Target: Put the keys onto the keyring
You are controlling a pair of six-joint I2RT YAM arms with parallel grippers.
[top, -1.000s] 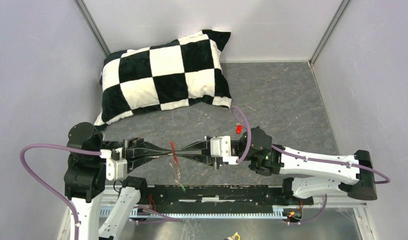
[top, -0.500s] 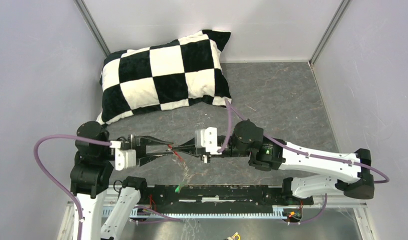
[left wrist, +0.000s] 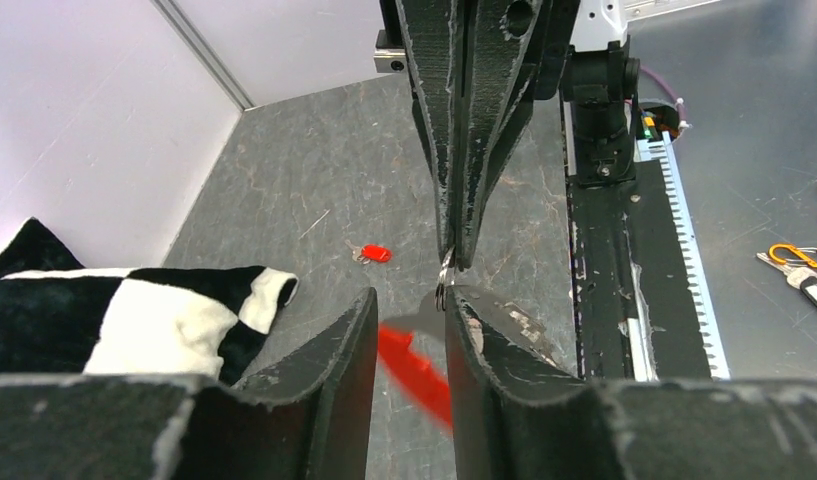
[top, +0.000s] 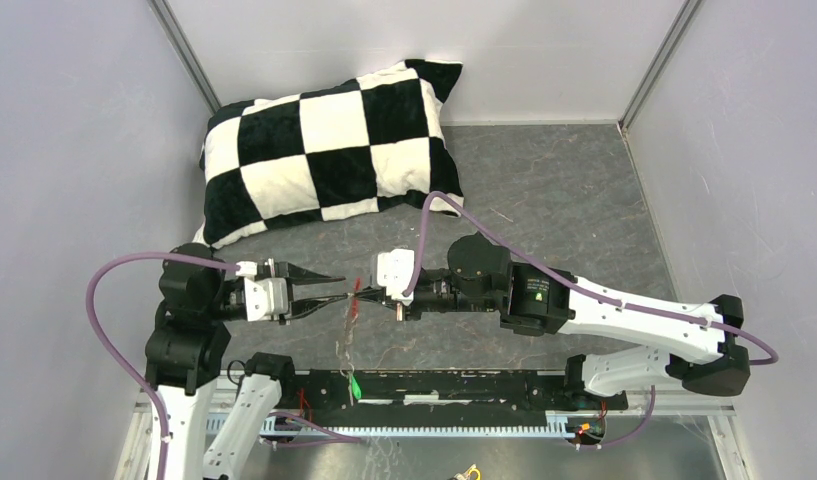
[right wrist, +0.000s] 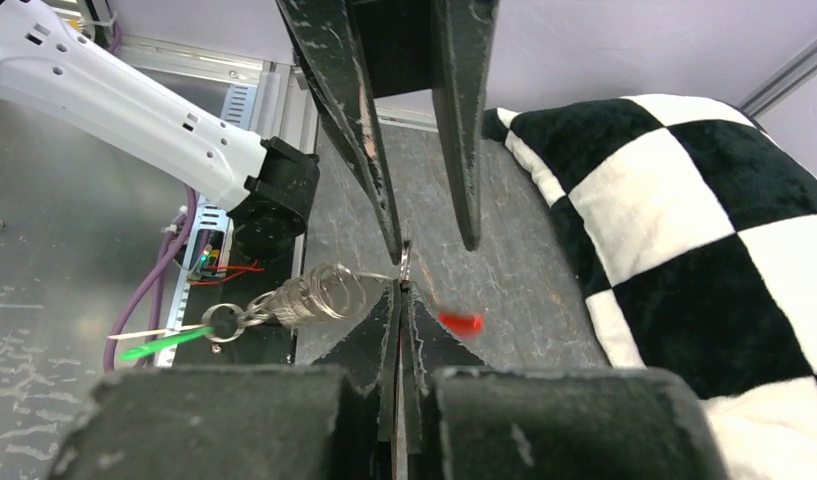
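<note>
My right gripper [top: 362, 292] is shut on the thin metal ring of the keyring [top: 350, 322] and holds it above the table; in the right wrist view the shut fingertips [right wrist: 399, 285] pinch the ring. The chain [right wrist: 314, 297] hangs from it, and a green-headed key [right wrist: 164, 345] dangles at its end [top: 354, 386]. The red fob [left wrist: 416, 365] hangs blurred between the open fingers of my left gripper [left wrist: 409, 295], which faces the right gripper tip to tip [top: 334, 287]. The red-headed key [left wrist: 376, 253] lies on the grey table, hidden under the right arm in the top view.
A black-and-white checked pillow [top: 329, 150] lies at the back left. A black rail [top: 464, 385] runs along the table's near edge. Loose keys with an orange clip [left wrist: 799, 262] lie on the metal shelf beyond it. Walls close in on both sides.
My left gripper has opened, let go of the keyring and come down a little. My right gripper, still shut on the ring, has come down a little with the chain and green key swinging below.
</note>
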